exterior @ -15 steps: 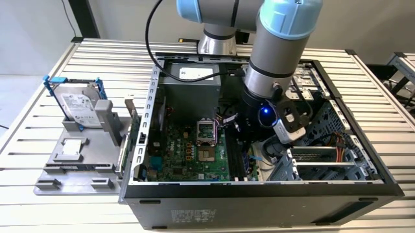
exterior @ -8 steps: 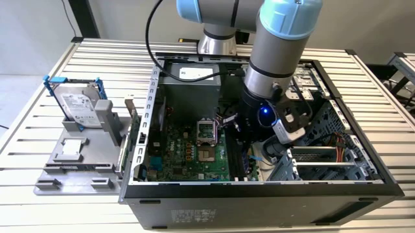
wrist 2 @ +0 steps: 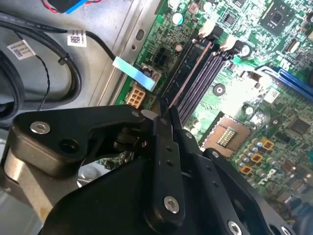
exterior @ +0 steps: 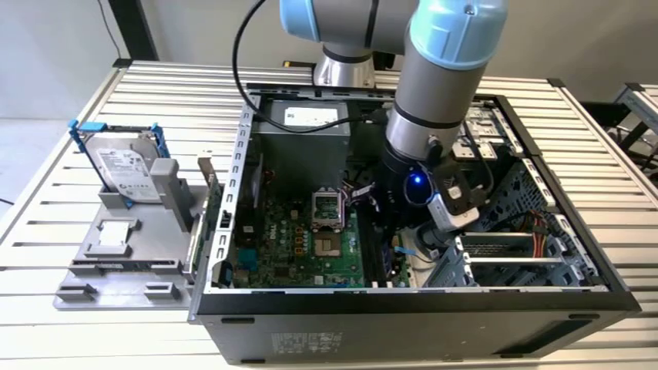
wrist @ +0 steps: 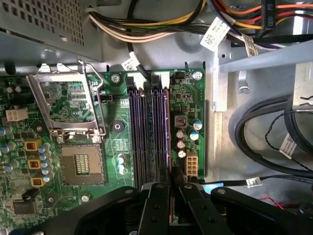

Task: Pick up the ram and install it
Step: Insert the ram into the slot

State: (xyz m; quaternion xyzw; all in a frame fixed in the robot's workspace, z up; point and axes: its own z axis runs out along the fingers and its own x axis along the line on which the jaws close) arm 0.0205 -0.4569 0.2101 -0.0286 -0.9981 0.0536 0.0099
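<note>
1. The ram (wrist: 167, 142) stands on edge in one of the long memory slots (wrist: 142, 132) on the motherboard (wrist: 117, 147), seen in the first wrist view as a thin dark strip with a reddish edge running along the slot.
2. In the second wrist view the ram (wrist 2: 188, 73) runs away from the fingertips toward the white slot latches (wrist 2: 226, 43).
3. The gripper (wrist: 172, 182) sits directly over the near end of the ram, its two black fingers (wrist: 155, 205) drawn close together with the stick's edge between them.
4. The CPU socket (wrist: 80, 164) lies beside the slots, its metal frame flipped open.
5. In the exterior view the arm (exterior: 437, 92) reaches down into the open computer case (exterior: 575, 262).
6. Outside the case, at the exterior view's left, a silver hard drive (exterior: 125, 169) stands in a grey holder (exterior: 113, 254).
</note>
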